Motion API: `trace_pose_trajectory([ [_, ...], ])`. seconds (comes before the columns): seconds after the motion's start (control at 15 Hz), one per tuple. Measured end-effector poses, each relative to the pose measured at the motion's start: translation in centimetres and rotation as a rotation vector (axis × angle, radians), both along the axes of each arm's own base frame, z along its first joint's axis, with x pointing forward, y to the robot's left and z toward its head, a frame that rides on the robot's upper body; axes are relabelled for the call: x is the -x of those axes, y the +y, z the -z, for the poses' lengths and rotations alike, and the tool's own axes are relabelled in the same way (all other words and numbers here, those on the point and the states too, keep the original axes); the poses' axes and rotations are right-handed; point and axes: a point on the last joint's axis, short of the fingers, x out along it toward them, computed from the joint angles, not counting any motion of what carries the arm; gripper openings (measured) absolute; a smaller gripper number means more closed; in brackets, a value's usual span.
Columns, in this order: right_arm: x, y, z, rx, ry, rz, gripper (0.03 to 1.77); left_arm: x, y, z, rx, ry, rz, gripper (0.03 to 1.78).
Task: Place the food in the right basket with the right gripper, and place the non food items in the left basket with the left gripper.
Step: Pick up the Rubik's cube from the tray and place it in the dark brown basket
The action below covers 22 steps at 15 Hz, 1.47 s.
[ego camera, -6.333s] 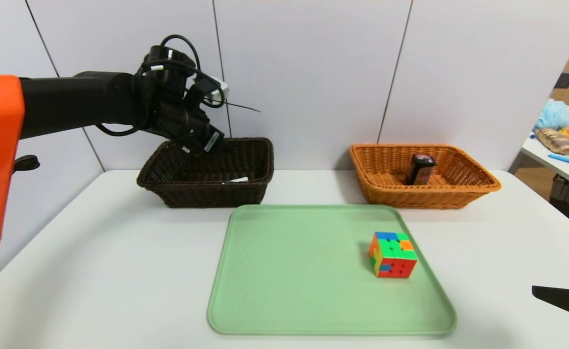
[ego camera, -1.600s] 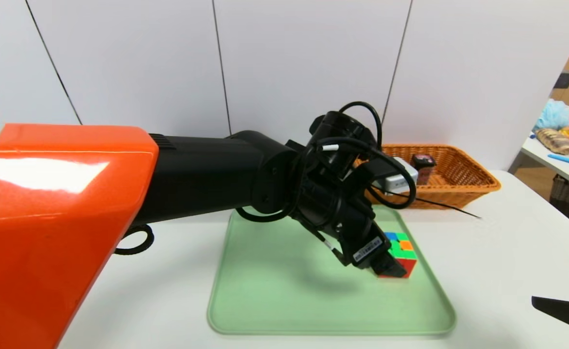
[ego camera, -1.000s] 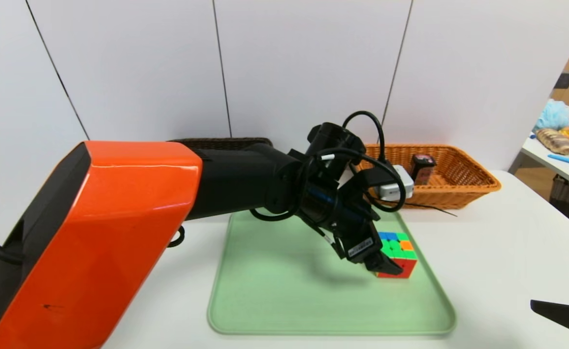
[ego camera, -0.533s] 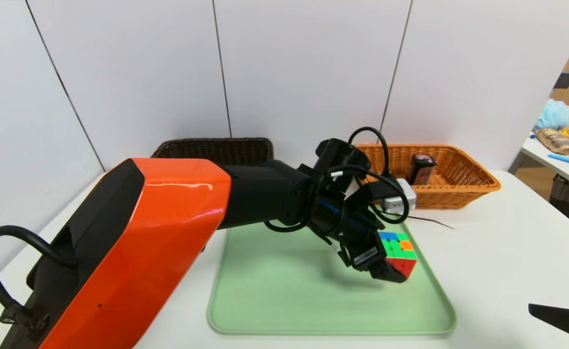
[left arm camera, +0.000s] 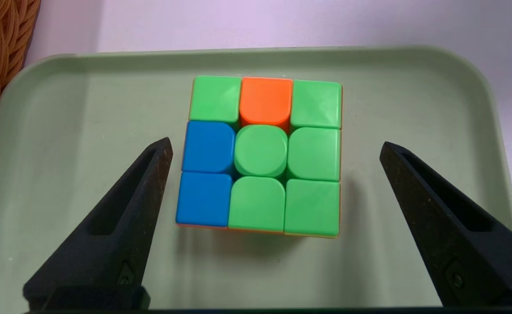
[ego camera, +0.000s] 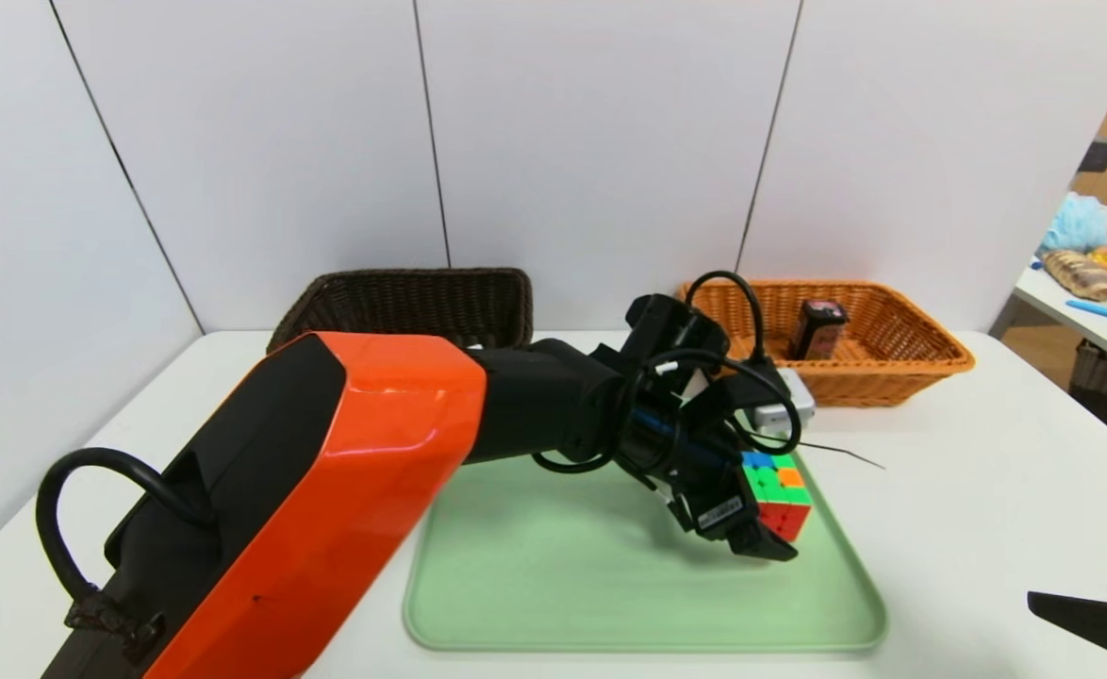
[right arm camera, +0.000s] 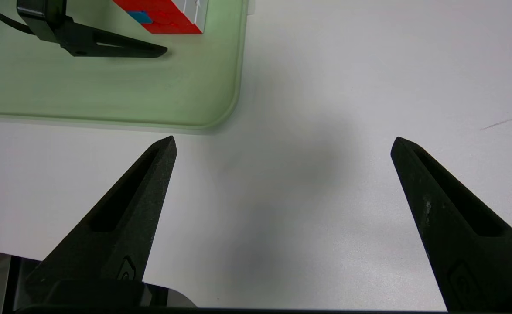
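open left hand (left arm camera: 276, 141) around cube (left arm camera: 261, 156)

Cube (left arm camera: 260, 152) on tray (ego camera: 610, 604); left basket (ego camera: 403, 297) and right basket (ego camera: 855, 385) behind it.

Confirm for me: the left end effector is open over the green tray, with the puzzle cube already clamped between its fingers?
Not clamped: the left wrist view shows the puzzle cube untouched, a gap on either side. The left end effector is indeed open over the green tray.
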Motion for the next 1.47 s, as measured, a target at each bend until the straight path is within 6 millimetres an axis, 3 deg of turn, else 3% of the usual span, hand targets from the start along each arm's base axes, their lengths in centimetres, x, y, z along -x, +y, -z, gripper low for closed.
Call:
trace_pose_trajectory([
  [0.2,0.0,0.0,0.0,0.001,0.001,0.0,1.7,0.1,-0.3,0.4,-0.002,0.003,0.003,1.69],
  [0.4,0.0,0.0,0.0,0.0,0.001,-0.001,1.7,0.1,-0.3,0.4,-0.003,0.004,0.002,1.21],
  [0.53,0.0,0.0,0.1,0.0,0.003,0.0,1.7,0.2,-0.4,0.4,-0.003,0.003,0.002,0.99],
  [0.8,0.0,0.0,0.1,0.0,0.002,0.0,1.7,0.1,-0.2,0.3,-0.004,0.008,-0.007,0.98],
  [1.0,0.0,0.0,0.1,0.0,0.0,0.0,1.7,0.2,0.3,-0.9,0.014,0.048,-0.049,0.98],
  [1.47,-0.4,0.0,-0.3,-0.001,-0.036,-0.005,1.7,-1.9,6.6,-5.6,0.046,0.022,-0.171,0.98],
])
